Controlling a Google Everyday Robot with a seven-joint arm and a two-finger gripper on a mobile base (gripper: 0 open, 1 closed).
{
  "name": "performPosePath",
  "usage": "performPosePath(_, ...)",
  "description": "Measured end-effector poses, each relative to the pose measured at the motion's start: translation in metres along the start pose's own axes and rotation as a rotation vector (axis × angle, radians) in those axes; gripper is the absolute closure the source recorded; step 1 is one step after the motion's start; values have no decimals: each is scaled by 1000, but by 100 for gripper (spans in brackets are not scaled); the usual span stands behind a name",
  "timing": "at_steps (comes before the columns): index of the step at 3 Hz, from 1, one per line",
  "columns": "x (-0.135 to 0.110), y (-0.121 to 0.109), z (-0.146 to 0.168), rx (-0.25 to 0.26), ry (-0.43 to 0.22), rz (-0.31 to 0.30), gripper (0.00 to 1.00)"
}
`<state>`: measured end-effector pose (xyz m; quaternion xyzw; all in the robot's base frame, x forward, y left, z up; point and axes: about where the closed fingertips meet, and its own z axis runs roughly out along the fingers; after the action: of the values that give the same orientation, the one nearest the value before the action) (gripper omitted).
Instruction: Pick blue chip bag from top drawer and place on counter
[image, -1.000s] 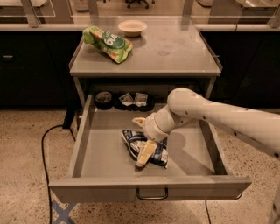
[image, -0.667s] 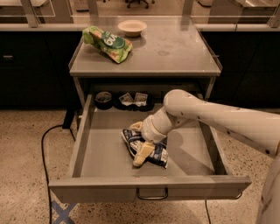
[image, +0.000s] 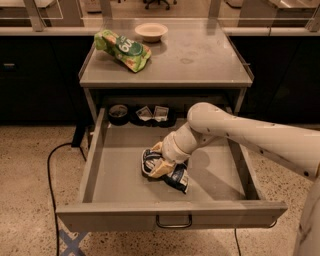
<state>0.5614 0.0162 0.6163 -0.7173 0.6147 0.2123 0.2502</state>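
Gripper (image: 156, 159) is being clamped on the blue chip bag (image: 177, 176), which is being supported by the top drawer (image: 120, 167) floor, below the counter (image: 200, 57).

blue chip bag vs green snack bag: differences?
Colour: the blue chip bag is dark blue with white patches; the green snack bag is bright green and white. Place: the blue chip bag lies in the open top drawer; the green snack bag lies on the counter. Contact: the gripper is down on the blue chip bag; nothing touches the green snack bag. Both are crumpled snack bags lying down.
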Motion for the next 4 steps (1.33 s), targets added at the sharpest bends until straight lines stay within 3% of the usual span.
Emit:
performPosePath(1, -19, -11, -28, 46, -79, 22, 88)
performPosePath(2, -61, -36, -76, 97, -154, -18, 100)
performPosePath(4, -156, -90, -183, 186, -236, -167, 100)
